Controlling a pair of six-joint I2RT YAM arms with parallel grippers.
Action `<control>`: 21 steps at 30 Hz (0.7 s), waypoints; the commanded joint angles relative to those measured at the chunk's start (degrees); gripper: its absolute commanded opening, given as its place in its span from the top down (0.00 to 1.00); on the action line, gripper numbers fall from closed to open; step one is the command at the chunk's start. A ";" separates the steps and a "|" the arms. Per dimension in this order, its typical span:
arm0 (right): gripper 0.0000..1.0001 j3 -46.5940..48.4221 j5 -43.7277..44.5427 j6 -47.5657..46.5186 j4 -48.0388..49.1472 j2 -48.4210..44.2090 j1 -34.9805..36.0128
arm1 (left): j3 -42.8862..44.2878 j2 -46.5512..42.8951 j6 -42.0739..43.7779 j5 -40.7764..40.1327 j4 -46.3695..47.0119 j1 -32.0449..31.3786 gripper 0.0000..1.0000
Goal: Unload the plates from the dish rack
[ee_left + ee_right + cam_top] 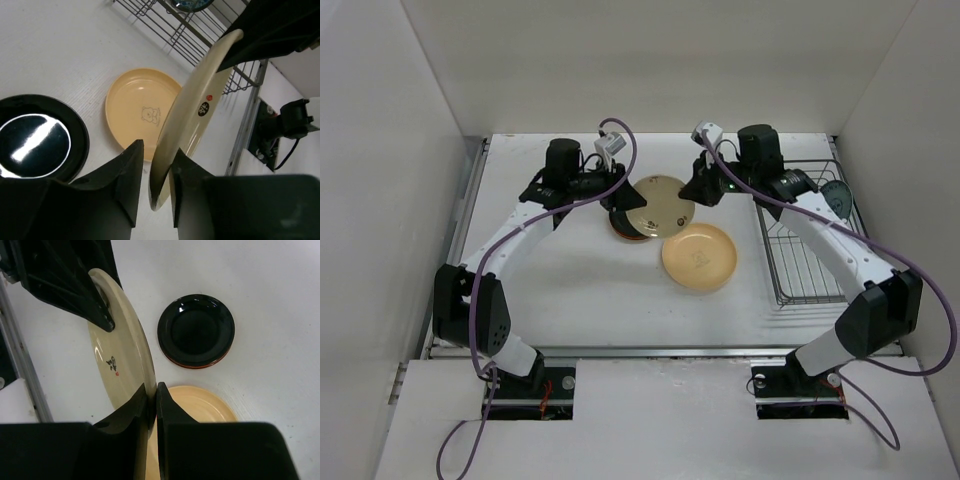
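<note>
Top external is showing the left end effector [619, 203] reaching in from the left edge of the surface [570, 280] toward the middle of its far edge. It is straddling the left rim of the cream plate [660, 205]. In the left wrist view its fingers [131, 175] are standing narrow around that rim, one touching and the other looking a sliver off, so I cannot tell whether it is clamping.

Just below it, a dark plate [623, 228] is lying flat on an orange-red plate [172, 357], which is peeking out under the dark rim in the right wrist view.

The cream plate is hanging in the air over this stack, tilted, with its marked eating face facing up toward the overhead camera. Its long axis is running left to right, from one end effector straight to the other. Toward the near edge from it, the tan-yellow plate [700, 258] is lying face up around the middle of the surface.

The right end effector [694, 195] is pinching the cream plate's right rim, fingers closed tight on it. Both arms are reaching it equally, but the stack is sitting nearer the left arm, so the plate seems to be changing over to that side.

Along the right edge, the dish rack [805, 270] is carrying one blue-patterned plate [836, 197] at its far end
</note>
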 commanded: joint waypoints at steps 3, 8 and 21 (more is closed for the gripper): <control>0.96 2.28 -3.47 -0.37 0.58 -0.17 1.32 | 1.34 -0.69 1.47 -0.33 1.39 -0.18 0.96; 0.77 1.66 -1.29 -0.37 1.81 -0.17 1.32 | 1.35 -0.69 0.86 -0.33 1.39 -0.18 1.00; 0.24 -15.91 57.33 3.85 23.16 -11.67 -4.73 | 5.83 5.36 -5.12 -33.18 -5.55 -0.18 1.00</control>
